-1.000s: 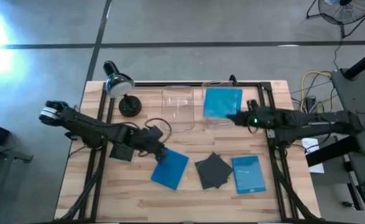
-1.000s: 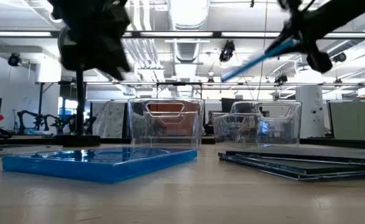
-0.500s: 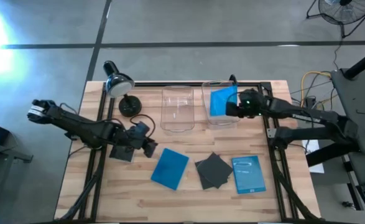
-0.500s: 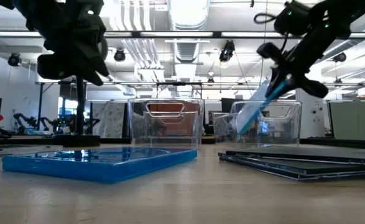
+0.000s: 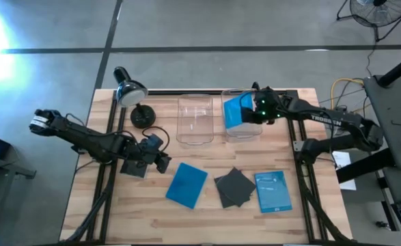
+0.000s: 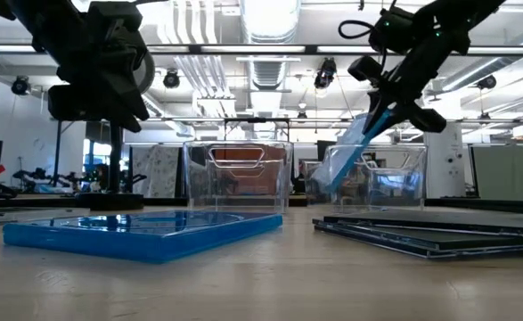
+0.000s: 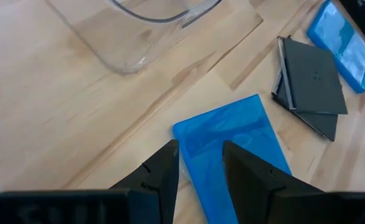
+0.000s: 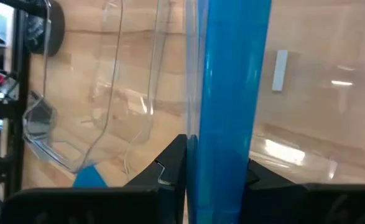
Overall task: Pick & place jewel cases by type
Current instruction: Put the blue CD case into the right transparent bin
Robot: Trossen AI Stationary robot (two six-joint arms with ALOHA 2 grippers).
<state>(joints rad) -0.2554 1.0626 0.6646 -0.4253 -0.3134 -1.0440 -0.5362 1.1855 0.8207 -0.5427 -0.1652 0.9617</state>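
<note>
Over the right-hand clear bin [image 5: 242, 120], at the far side of the table [image 5: 118, 212], we see the right gripper [image 5: 249, 115] pinching a blue jewel case [image 5: 233, 113] by one edge. That case hangs steeply tilted, its lower end dipping into the bin's open top; in the low view the case [image 6: 355, 153] slants down into the bin [image 6: 372, 178] from the gripper [image 6: 388, 105] above. From the right wrist view the case [image 8: 227, 93] stands edge-on between the two dark fingers [image 8: 170, 168], which press against its sides.

Just left of that bin stands a second clear bin [image 5: 195, 119], and left of it a desk lamp [image 5: 133, 96].

Nearer the front than the bins, the left gripper [image 5: 164, 162] hovers with its fingers partly open and nothing between them. Just beside it toward the front lies another blue jewel case [image 5: 187, 184], flat on the wood. Right of that case we find dark grey jewel cases [image 5: 234, 186] overlapping each other, and right again a third blue jewel case [image 5: 273, 190], also lying flat. One more dark case [image 5: 133, 168] lies under the left arm, partly hidden.
</note>
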